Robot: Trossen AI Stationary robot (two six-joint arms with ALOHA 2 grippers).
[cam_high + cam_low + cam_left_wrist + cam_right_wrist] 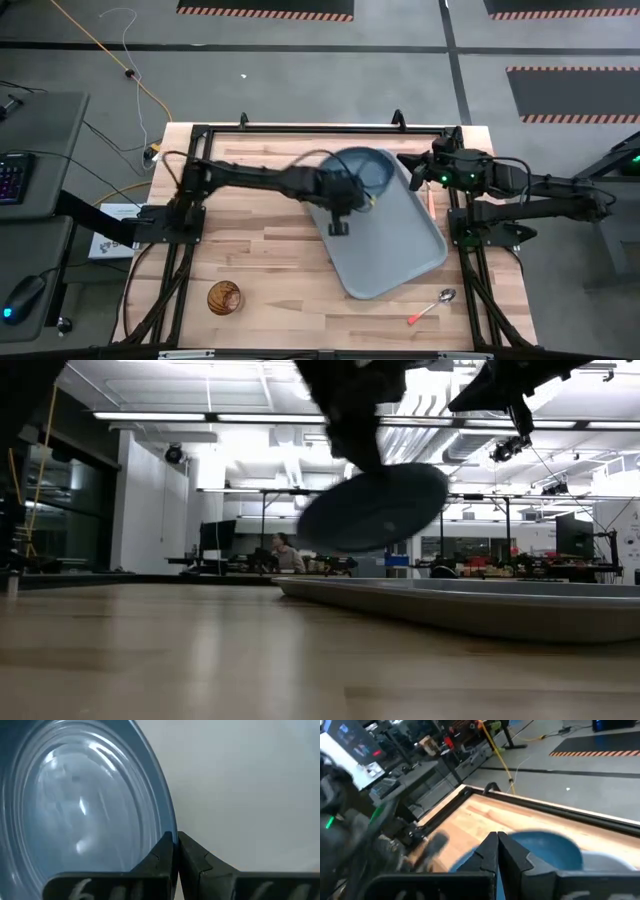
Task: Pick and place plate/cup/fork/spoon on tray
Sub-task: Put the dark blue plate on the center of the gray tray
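Note:
My left gripper (345, 200) is shut on the dark teal-blue plate (365, 170), above the far end of the pale grey-blue tray (390, 250). In the low view the plate (375, 508) hangs tilted, clear of the tray (480, 605). My right gripper (408, 163) is shut and empty, just right of the plate. The brown cup (224, 297) stands on the table at the near left. The spoon (432, 306) lies near the tray's near right corner. The fork's orange handle (430, 200) shows beside the tray's right edge. My left gripper pinches the plate's raised rim (171, 831) between its two fingers (161, 855), one on the inner side and one on the outer side. The fingers come from above, pointing down, at the plate's near-left rim. The plate is lifted clear and tilted, its right side higher.
The tray lies askew on the right half of the wooden table (260, 250). The black frame rails (300, 130) run along the table's edges. Bare wood lies between the cup and the tray.

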